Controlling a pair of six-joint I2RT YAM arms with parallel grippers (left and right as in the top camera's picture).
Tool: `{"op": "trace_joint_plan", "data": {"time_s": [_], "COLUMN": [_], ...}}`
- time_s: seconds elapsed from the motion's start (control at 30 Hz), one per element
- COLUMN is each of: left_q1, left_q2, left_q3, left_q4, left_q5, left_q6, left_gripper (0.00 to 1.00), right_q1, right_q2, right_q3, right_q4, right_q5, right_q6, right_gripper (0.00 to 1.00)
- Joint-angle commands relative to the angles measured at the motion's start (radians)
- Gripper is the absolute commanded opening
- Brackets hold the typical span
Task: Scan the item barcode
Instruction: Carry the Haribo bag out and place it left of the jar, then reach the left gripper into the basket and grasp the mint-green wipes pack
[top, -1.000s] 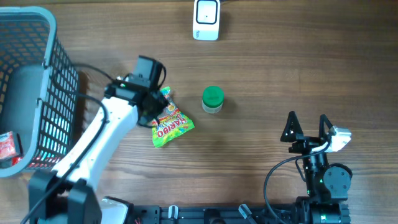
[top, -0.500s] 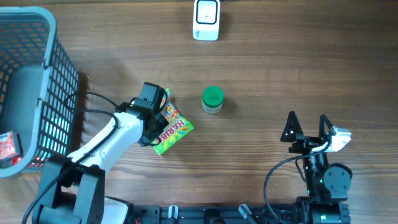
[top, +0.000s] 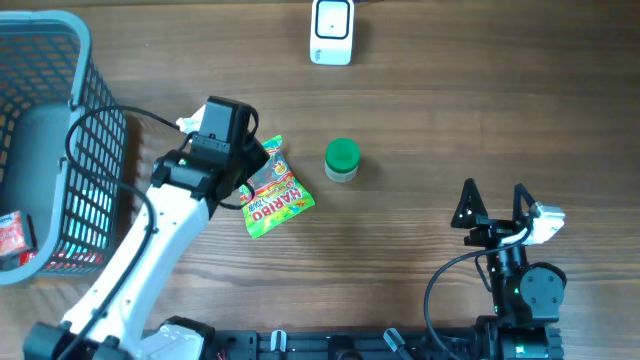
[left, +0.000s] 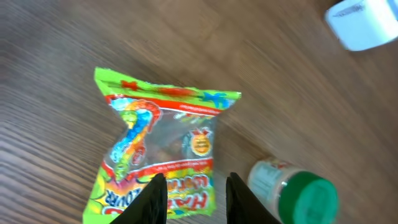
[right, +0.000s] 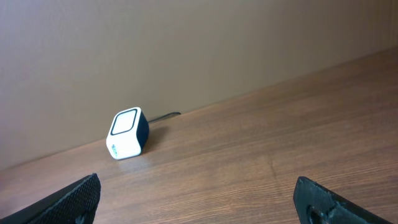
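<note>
The left tool has just loosened, leaving the green-yellow plastic gummy bag released on the wooden table. Scanning likely needs a regrasp.

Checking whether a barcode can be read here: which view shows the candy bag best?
The left wrist view: the candy bag fills much of the frame, its printed face sharp. The overhead view shows it small, partly covered by the left gripper. The right wrist view misses it entirely.
</note>
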Motion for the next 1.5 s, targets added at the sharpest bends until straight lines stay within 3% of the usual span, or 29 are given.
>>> {"op": "trace_joint_plan", "data": {"time_s": [0.0, 0.2, 0.3, 0.53, 0.67, 0.8, 0.87, 0.93, 1.17, 1.37, 1.47], "left_q1": [-0.001, -0.001, -0.001, -0.001, -0.002, -0.001, -0.001, -0.001, 0.091, 0.41, 0.622], "left_q2": [0.13, 0.359, 0.446, 0.384, 0.23, 0.077, 0.012, -0.063, -0.287, -0.337, -0.314], "left_q3": [-0.017, -0.018, -0.018, 0.02, 0.092, 0.128, 0.143, 0.171, 0.362, 0.487, 0.493], "left_q4": [-0.001, 0.005, 0.011, -0.01, -0.049, -0.053, -0.054, -0.062, -0.174, -0.232, -0.241], "left_q5": [-0.035, -0.035, -0.035, -0.035, -0.035, -0.052, -0.098, -0.161, -0.357, -0.277, -0.121], "left_q6": [0.019, 0.016, 0.016, 0.027, 0.06, 0.077, 0.093, 0.125, 0.162, 0.181, 0.177], "left_gripper": [0.25, 0.23, 0.13, 0.12, 0.33, 0.47, 0.66, 0.98, 1.0, 1.0, 1.0], "right_q1": [0.005, 0.005, 0.005, 0.005, 0.005, 0.005, 0.005, 0.005, 0.005, 0.005, 0.005], "right_q2": [0.0, 0.0, 0.0, 0.0, 0.0, 0.0, 0.0, 0.0, 0.0, 0.0, 0.0], "right_q3": [-0.001, -0.001, -0.001, -0.001, -0.001, -0.001, -0.001, -0.001, -0.001, -0.001, -0.001], "right_q4": [0.005, 0.005, 0.005, 0.005, 0.005, 0.005, 0.005, 0.005, 0.005, 0.005, 0.005], "right_q5": [0.01, 0.01, 0.01, 0.01, 0.01, 0.01, 0.01, 0.01, 0.01, 0.01, 0.01], "right_q6": [0.006, 0.007, 0.007, 0.007, 0.006, 0.007, 0.006, 0.006, 0.007, 0.006, 0.007], "right_gripper": [1.0, 1.0, 1.0, 1.0, 1.0, 1.0, 1.0, 1.0, 1.0, 1.0, 1.0]}}
